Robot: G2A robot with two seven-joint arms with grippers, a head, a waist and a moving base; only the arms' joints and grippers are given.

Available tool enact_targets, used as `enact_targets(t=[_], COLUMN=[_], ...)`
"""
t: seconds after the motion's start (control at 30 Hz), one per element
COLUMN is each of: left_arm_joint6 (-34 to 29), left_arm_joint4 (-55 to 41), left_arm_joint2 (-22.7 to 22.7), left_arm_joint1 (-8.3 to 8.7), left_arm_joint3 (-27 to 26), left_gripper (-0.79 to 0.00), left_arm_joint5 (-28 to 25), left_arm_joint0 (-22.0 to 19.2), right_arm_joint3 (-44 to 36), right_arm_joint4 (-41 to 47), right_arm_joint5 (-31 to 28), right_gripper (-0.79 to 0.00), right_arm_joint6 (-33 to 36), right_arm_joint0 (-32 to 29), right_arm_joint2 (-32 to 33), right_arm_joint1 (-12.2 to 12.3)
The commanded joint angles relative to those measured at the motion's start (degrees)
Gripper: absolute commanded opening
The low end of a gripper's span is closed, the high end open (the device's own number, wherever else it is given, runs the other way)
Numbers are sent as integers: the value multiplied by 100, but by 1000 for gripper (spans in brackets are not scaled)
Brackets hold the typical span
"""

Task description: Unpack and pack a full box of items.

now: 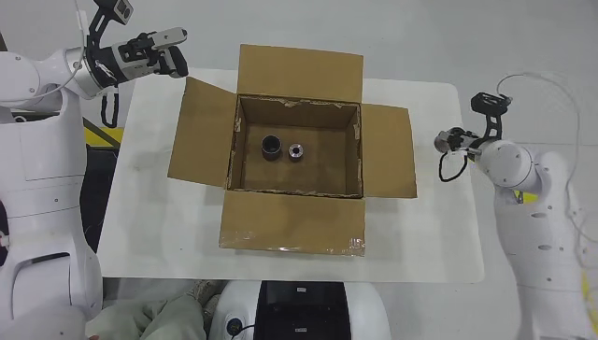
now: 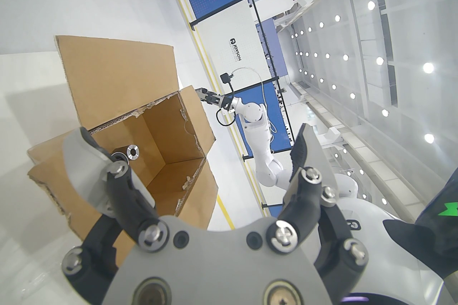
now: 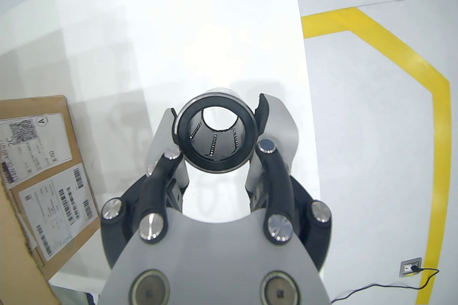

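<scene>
The right gripper (image 3: 218,110) is clamped on a hollow steel cylinder with black end rings (image 3: 216,142), held by its sides over the white table (image 1: 420,237), right of the open brown cardboard box (image 1: 299,71). The top view reveals a dark metal sleeve (image 1: 271,145) and a silver one (image 1: 295,151) side by side on the box floor. The left gripper (image 2: 191,142) hangs spread wide and empty beyond the box's left flap

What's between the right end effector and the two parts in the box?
Top view: bare table strip, then the box's open right flap and side wall.
</scene>
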Motion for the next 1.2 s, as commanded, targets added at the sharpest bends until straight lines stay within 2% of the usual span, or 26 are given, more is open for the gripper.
enact_targets(t=[0.0, 0.53, 0.57, 0.6, 0.77, 0.87, 0.93, 1.0, 1.17], left_arm_joint6=[0, 0, 0, 0, 0, 0, 0, 0, 0], left_arm_joint4=[0, 0, 0, 0, 0, 0, 0, 0, 0], left_arm_joint2=[0, 0, 0, 0, 0, 0, 0, 0, 0], left_arm_joint1=[0, 0, 0, 0, 0, 0, 0, 0, 0], left_arm_joint3=[0, 0, 0, 0, 0, 0, 0, 0, 0], left_gripper=[0, 0, 0, 0, 0, 0, 0, 0, 0], left_arm_joint5=[0, 0, 0, 0, 0, 0, 0, 0, 0], left_arm_joint0=[0, 0, 0, 0, 0, 0, 0, 0, 0], right_arm_joint3=[137, 910, 936, 958, 1101, 1153, 1172, 1178, 1130], right_arm_joint4=[49, 169, 143, 142, 148, 155, 154, 143, 151], right_arm_joint5=[28, 157, 179, 187, 177, 178, 171, 177, 187], right_gripper=[-785, -785, -773, -717, -702, -625, -486, -431, -403], right_arm_joint6=[-62, -495, -517, -536, -566, -575, -573, -568, -537], right_arm_joint0=[22, 256, 264, 275, 334, 359, 365, 365, 347], right_arm_joint2=[-37, -300, -318, -336, -412, -442, -458, -470, -465], right_arm_joint1=[-9, -60, -62, -65, -76, -80, -81, -81, -75])
